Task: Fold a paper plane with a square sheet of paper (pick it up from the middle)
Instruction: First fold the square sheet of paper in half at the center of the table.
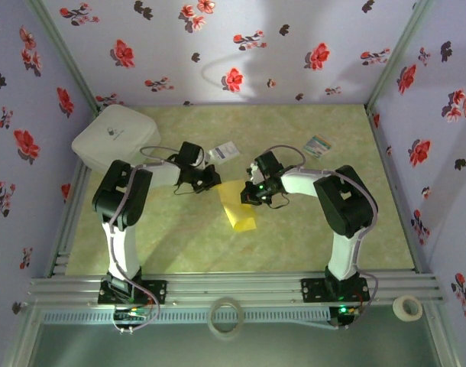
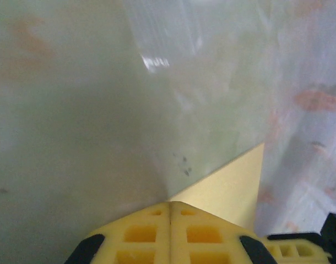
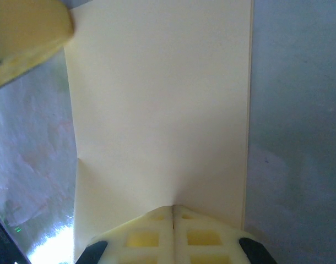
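Note:
The square sheet of paper [image 1: 239,208] is pale yellow and lies tilted between my two grippers at the table's middle. My left gripper [image 1: 215,180] is at its upper left end. In the left wrist view the jaws [image 2: 170,203] are shut, and the sheet [image 2: 234,184] runs off to the right from their seam. My right gripper [image 1: 253,193] is at the sheet's right side. Its jaws [image 3: 173,208] are shut where the sheet [image 3: 157,110] puckers, and a second layer shows along its right edge. The left gripper's finger [image 3: 25,44] covers the sheet's far corner.
A white box [image 1: 114,138] stands at the back left. A small white card with blue print [image 1: 224,152] and a striped card [image 1: 318,145] lie behind the grippers. Two tape rolls [image 1: 225,315] [image 1: 406,307] rest by the front rail. Flowered walls enclose three sides.

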You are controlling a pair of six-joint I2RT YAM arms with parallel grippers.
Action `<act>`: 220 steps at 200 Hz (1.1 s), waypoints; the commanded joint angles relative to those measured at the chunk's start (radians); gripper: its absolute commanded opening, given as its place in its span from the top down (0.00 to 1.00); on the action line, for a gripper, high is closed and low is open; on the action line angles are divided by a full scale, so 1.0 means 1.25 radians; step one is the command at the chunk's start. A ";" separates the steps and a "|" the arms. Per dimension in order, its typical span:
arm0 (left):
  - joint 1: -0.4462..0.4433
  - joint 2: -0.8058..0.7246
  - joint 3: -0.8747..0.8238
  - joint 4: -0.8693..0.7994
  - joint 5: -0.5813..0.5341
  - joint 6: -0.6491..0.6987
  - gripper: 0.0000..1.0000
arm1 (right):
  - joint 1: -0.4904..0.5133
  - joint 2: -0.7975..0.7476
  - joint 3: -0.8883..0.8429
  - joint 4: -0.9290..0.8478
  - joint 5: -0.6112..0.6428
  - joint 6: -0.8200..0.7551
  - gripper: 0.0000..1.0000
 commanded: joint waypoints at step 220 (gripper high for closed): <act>-0.170 -0.166 -0.157 0.075 -0.026 -0.138 1.00 | -0.006 0.033 -0.049 -0.091 0.106 -0.001 1.00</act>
